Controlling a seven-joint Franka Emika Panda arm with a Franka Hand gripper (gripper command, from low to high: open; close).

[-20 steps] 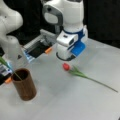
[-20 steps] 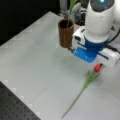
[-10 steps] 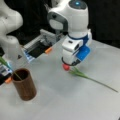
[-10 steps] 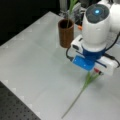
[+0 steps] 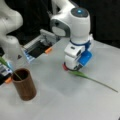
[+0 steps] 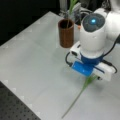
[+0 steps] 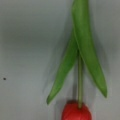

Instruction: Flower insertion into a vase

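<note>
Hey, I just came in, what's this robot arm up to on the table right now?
It's working on getting flowers into a vase. The claw is down low over a red tulip lying flat on the table, right at the bloom end, with the green stem trailing away. The brown wooden vase stands apart from it, upright, and already has a green stem sticking out of it.

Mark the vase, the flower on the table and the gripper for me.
Vase (image 5: pixel 25 87): a front view, on its brown side wall.
Flower (image 7: pixel 76 111): wrist view, on the red bloom.
Gripper (image 5: pixel 71 67): a front view, at its lower end, right over the bloom.
</note>
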